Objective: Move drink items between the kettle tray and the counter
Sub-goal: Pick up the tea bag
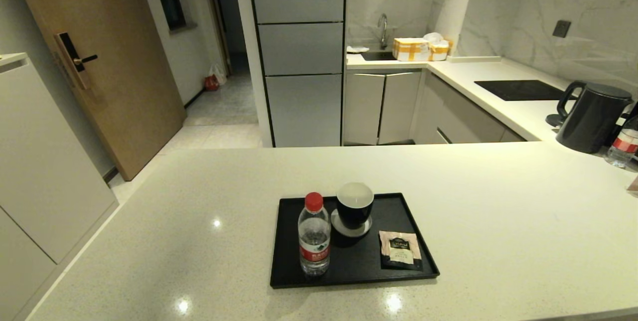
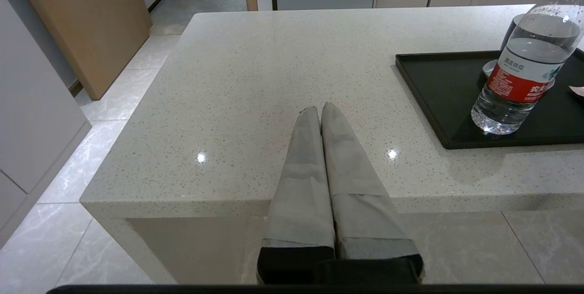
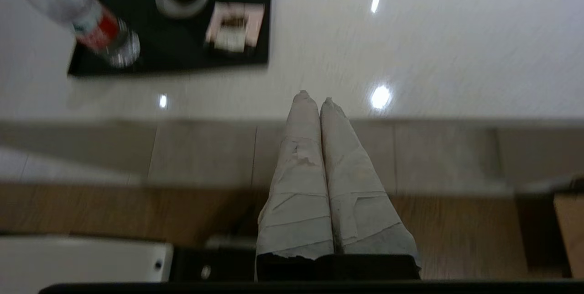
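Observation:
The black kettle tray (image 1: 294, 276) lies near the front of the cream counter (image 1: 498, 221). On it a clear water bottle (image 1: 314, 241) with red cap and label stands upright at the tray's left. A pink-beige tea sachet (image 1: 399, 248) lies flat at its right. Neither arm shows in the head view. My left gripper (image 2: 319, 109) is shut and empty, over the counter's near edge to the left of the tray (image 2: 438, 88) and bottle (image 2: 524, 61). My right gripper (image 3: 315, 100) is shut and empty at the counter's front edge, to the right of the tray (image 3: 150, 63), bottle (image 3: 91, 24) and sachet (image 3: 235, 27).
A black cup (image 1: 354, 204) on a grey coaster stands at the tray's back middle. At the far right are a black kettle (image 1: 590, 116), a second bottle (image 1: 623, 146) and a glossy cooktop panel (image 1: 521, 89).

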You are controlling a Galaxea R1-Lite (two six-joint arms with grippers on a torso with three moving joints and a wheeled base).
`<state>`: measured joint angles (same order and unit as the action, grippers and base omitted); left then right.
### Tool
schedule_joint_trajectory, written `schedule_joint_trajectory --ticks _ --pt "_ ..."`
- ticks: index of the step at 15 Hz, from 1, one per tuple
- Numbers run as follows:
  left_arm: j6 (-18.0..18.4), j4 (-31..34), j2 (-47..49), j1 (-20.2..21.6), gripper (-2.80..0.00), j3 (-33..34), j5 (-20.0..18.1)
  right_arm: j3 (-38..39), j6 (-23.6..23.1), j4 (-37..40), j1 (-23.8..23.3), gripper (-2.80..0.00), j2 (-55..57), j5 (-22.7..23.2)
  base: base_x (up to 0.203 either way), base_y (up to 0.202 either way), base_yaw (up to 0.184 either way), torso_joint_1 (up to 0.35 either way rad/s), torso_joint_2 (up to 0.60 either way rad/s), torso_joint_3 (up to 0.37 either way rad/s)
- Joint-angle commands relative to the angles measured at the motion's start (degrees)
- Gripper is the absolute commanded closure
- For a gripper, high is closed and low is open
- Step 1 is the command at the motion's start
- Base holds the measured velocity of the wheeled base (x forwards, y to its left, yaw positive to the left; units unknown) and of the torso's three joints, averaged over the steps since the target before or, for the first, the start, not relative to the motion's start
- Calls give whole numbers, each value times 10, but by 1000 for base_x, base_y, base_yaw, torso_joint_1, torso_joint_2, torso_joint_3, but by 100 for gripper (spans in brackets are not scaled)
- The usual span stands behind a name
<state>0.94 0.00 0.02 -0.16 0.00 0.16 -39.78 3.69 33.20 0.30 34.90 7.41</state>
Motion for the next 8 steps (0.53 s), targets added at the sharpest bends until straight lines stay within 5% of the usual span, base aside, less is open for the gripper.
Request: schedule_joint_trajectory --ticks 1,8 --pt "0 0 -1 0 0 0 0 -25 0 13 2 0 184 16 0 0 0 0 0 0" --pt "4 1 -1 0 0 -1 2 -40 18 -105 60 0 411 65 0 0 0 0 0 0"
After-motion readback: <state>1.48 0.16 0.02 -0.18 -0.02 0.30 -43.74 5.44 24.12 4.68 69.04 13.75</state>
